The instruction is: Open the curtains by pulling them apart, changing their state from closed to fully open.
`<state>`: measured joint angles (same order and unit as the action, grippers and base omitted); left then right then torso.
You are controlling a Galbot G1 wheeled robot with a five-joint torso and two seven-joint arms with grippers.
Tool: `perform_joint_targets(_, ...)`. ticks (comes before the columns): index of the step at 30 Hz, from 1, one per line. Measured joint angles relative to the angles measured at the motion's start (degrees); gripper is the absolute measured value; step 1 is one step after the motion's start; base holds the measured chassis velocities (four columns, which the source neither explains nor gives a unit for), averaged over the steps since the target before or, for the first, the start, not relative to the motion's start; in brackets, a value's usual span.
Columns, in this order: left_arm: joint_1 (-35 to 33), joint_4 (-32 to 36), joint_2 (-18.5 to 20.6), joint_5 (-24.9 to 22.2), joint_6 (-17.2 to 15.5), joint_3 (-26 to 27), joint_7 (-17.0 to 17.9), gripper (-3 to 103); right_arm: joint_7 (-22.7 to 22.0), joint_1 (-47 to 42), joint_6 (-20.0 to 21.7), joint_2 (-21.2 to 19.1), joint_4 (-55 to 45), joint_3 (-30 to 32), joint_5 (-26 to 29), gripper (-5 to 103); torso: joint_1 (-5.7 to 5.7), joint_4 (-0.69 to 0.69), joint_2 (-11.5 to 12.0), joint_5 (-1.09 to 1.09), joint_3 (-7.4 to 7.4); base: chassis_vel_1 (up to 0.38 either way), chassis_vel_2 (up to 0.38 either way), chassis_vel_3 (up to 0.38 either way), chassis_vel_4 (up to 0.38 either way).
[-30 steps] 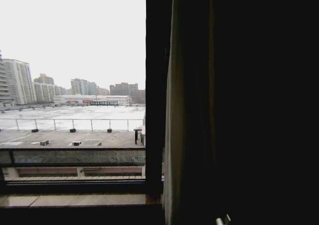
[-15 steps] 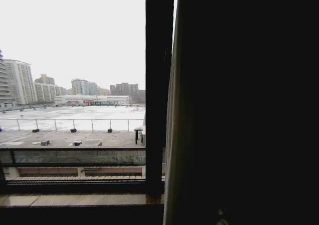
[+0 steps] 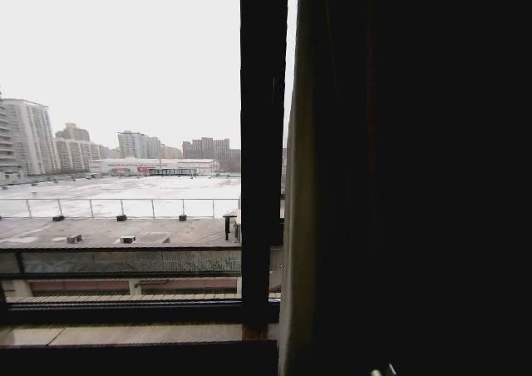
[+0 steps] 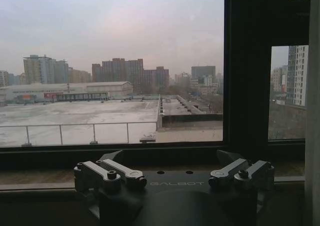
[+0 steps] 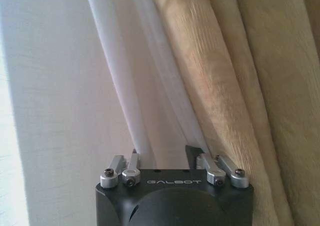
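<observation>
The sheer white curtains (image 5: pixel 150 101) run lengthwise straight away from the right gripper (image 5: pixel 161 158), gathered into narrow pleats and lying between its partly open fingers, with a tan drape (image 5: pixel 240 86) pressed alongside. The left gripper (image 4: pixel 172 173) hangs spread wide and empty before the window frame (image 4: pixel 247 71), a pale curtain edge off to one side of it.

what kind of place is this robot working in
Probably an upper-floor room in a city building: a black-framed window looks over a flat rooftop and distant high-rises, with curtains gathered beside it.
</observation>
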<state>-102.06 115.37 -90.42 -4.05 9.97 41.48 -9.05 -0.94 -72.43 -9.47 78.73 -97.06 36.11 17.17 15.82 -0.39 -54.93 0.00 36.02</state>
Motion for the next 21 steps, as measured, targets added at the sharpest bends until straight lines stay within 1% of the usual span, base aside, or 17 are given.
perform_joint_targets(1, 0.0, 0.0, 0.0, 0.0, 0.0, 0.0, 0.0, 100, 0.0, 0.0, 0.0, 0.0, 0.0, 0.0, 0.0, 43, 0.00, 0.00, 0.0, 0.00, 0.00, 0.000, 0.000, 0.000, 0.000)
perform_joint_targets(3, -0.1, 0.1, 0.3, -0.2, 0.0, 0.3, 0.0, 100, 0.4, -2.4, -0.2, 0.0, -2.8, -0.5, -1.2, 54, 0.00, 0.01, 0.0, 0.00, 0.00, 0.000, 0.000, 0.000, 0.000)
perform_joint_targets(4, -0.1, 0.1, 0.3, -0.2, 0.0, 0.3, 0.0, 100, 0.4, -2.4, -0.2, 0.0, -2.8, -0.5, -1.2, 54, 0.00, 0.01, 0.0, 0.00, 0.00, 0.000, 0.000, 0.000, 0.000)
perform_joint_targets(5, -0.1, 0.1, 0.5, -0.7, 0.0, 0.5, 0.0, 100, 0.5, -3.4, -0.3, 0.0, -4.1, -0.6, -1.7, 60, 0.00, 0.01, 0.0, 0.00, 0.00, 0.000, 0.000, 0.000, 0.000)
perform_joint_targets(6, -0.1, 0.1, 0.5, -0.7, 0.0, 0.5, 0.0, 100, 0.5, -3.4, -0.3, 0.0, -4.1, -0.6, -1.7, 60, 0.00, 0.01, 0.0, 0.00, 0.00, 0.000, 0.000, 0.000, 0.000)
perform_joint_targets(8, 0.0, 0.1, 1.0, -1.3, 0.0, 0.7, 0.0, 100, 1.0, -5.1, -0.4, 0.0, -6.2, -0.6, -2.5, 71, 0.00, 0.01, 0.0, 0.00, 0.00, 0.000, 0.000, 0.000, 0.000)
perform_joint_targets(9, 0.0, 0.1, 1.0, -1.3, 0.0, 0.7, 0.0, 100, 1.0, -5.1, -0.4, 0.0, -6.2, -0.6, -2.5, 71, 0.00, 0.01, 0.0, 0.00, 0.00, 0.000, 0.000, 0.000, 0.000)
perform_joint_targets(11, 0.3, -0.1, 1.3, -1.8, 0.0, 0.8, 0.1, 100, 1.6, -6.2, -0.4, 0.0, -7.3, -0.6, -2.6, 82, -0.01, 0.00, 0.0, -0.01, 0.00, 0.000, 0.000, 0.000, 0.000)
perform_joint_targets(12, 0.3, -0.1, 1.3, -1.8, 0.0, 0.8, 0.1, 100, 1.6, -6.2, -0.4, 0.0, -7.3, -0.6, -2.6, 82, -0.01, 0.00, 0.0, -0.01, 0.00, 0.000, 0.000, 0.000, 0.000)
perform_joint_targets(14, 0.7, -0.3, 1.6, -2.2, -0.1, 0.8, 0.1, 100, 3.0, -7.8, -0.5, 0.0, -8.4, -0.6, -2.9, 92, 0.00, 0.01, 0.0, -0.01, 0.00, 0.000, 0.000, 0.000, 0.000)
perform_joint_targets(15, 0.7, -0.3, 1.6, -2.2, -0.1, 0.8, 0.1, 100, 3.0, -7.8, -0.5, 0.0, -8.4, -0.6, -2.9, 92, 0.00, 0.01, 0.0, -0.01, 0.00, 0.000, 0.000, 0.000, 0.000)
perform_joint_targets(17, 1.1, -0.4, 2.1, -2.7, -0.4, 0.8, 0.1, 100, 4.4, -9.5, -0.8, 0.0, -9.4, -0.6, -3.2, 99, 0.00, 0.01, 0.0, 0.00, 0.00, 0.000, 0.000, 0.000, 0.000)
perform_joint_targets(21, 1.4, -0.6, 2.6, -3.4, -0.7, 1.1, 0.1, 100, 4.8, -12.0, -1.0, 0.0, -10.9, -0.6, -3.2, 100, -0.01, 0.00, 0.0, -0.01, 0.00, 0.000, 0.000, 0.000, 0.000)
